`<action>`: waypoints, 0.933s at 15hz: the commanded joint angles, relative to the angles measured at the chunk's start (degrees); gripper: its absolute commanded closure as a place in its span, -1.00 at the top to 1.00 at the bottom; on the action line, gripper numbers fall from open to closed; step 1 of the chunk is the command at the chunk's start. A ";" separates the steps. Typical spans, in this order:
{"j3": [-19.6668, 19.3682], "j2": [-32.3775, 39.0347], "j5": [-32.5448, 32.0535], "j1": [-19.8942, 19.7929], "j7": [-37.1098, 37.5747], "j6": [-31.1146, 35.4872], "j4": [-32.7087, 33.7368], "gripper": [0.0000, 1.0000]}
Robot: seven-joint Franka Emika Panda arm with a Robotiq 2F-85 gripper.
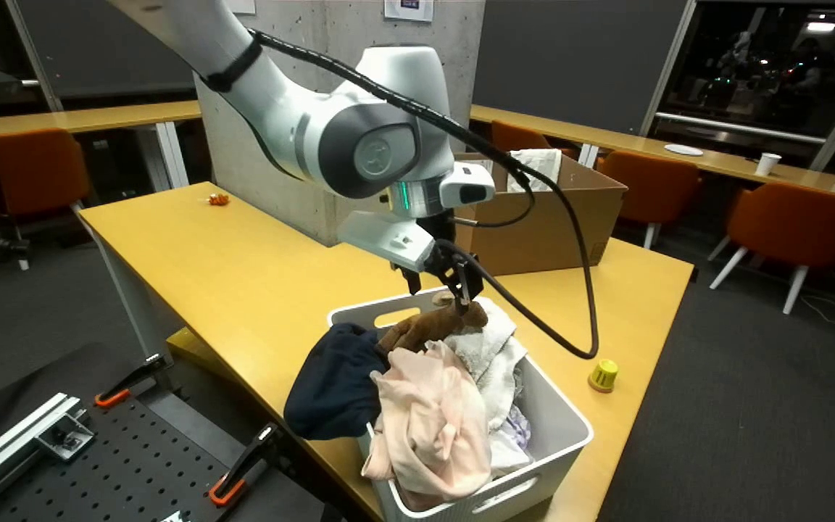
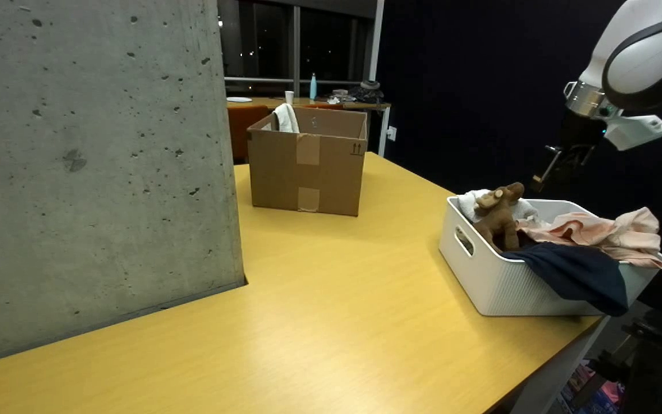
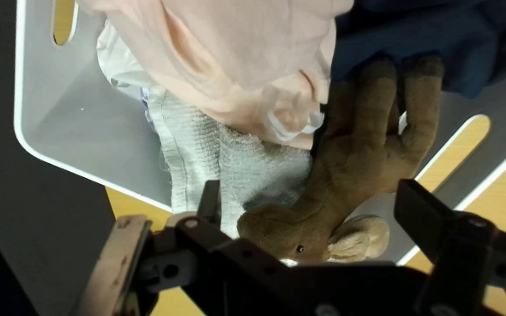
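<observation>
My gripper [image 3: 308,189] gapes empty near the plush toy [image 3: 363,166].
Closing low might snag the towel [image 3: 235,166] beside it, near the basket [image 3: 81,127] edge.

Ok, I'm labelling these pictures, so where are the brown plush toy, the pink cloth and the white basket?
Brown plush toy [image 3: 358,164]: in the wrist view, on its body.
Pink cloth [image 1: 435,420]: in an exterior view, on its bunched middle.
White basket [image 2: 518,290]: in an exterior view, on its ribbed outer wall.
</observation>
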 commanded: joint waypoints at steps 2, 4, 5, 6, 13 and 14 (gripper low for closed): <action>1.67 10.01 -0.05 -0.94 1.43 -0.24 11.99 1.00; 1.63 13.13 -0.52 -0.99 1.68 -0.17 15.62 1.00; 1.45 14.43 -0.86 -0.93 1.74 -0.21 17.18 1.00; 1.47 15.75 -0.92 -0.91 1.75 -0.33 18.58 1.00; 2.46 17.19 0.33 -1.01 2.41 -1.12 19.21 0.47; 2.61 16.78 0.57 -1.17 2.49 -1.19 18.72 0.31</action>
